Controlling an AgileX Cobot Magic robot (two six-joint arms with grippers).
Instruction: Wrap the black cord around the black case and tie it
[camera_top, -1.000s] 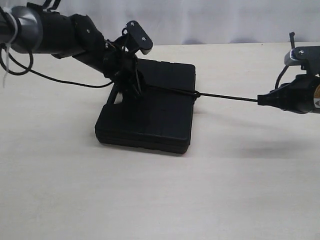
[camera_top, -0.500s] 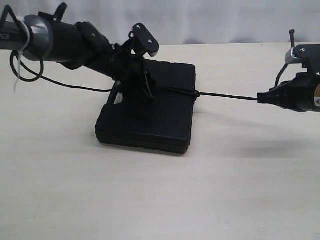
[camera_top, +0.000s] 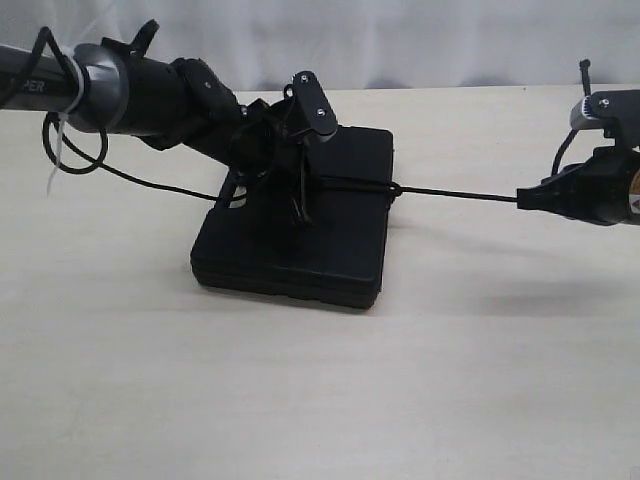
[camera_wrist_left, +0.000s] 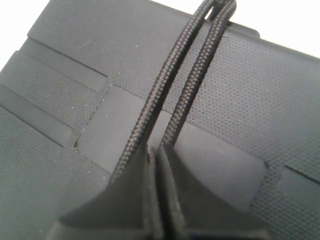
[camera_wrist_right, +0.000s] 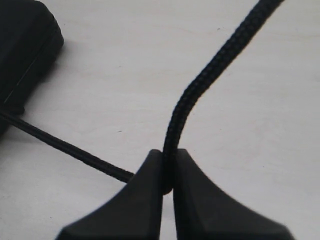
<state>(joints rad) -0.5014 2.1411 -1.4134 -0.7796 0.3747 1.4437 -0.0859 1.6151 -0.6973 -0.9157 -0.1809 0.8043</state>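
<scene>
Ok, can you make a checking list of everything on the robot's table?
Surface: pale table, smooth.
Job's things: black case lies flat; black cord crosses its top and stretches taut to the right.
Clutter: nothing seen.
Grippers: left gripper shut on the cord's two strands over the case; right gripper shut on the cord beside the case.
Cables: thin black cable with white zip tie hangs off the left arm.
Surroundings: plain pale wall behind.

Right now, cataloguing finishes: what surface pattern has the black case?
The black case is finely dotted with smooth bands; left wrist view.
</scene>
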